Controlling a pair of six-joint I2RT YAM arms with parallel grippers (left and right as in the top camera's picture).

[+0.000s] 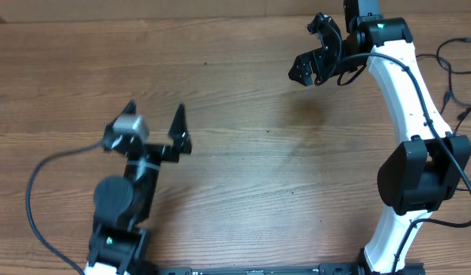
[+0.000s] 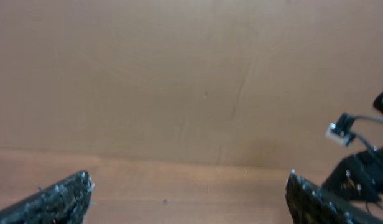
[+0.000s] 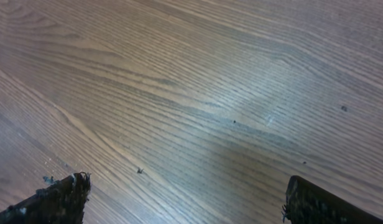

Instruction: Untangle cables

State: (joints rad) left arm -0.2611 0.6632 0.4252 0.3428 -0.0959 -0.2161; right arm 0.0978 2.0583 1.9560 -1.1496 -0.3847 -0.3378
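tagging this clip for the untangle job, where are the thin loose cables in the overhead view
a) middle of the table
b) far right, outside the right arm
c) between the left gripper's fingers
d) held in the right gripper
b: the cables lie at the far right, outside the right arm, while the left gripper and right gripper are open and empty.
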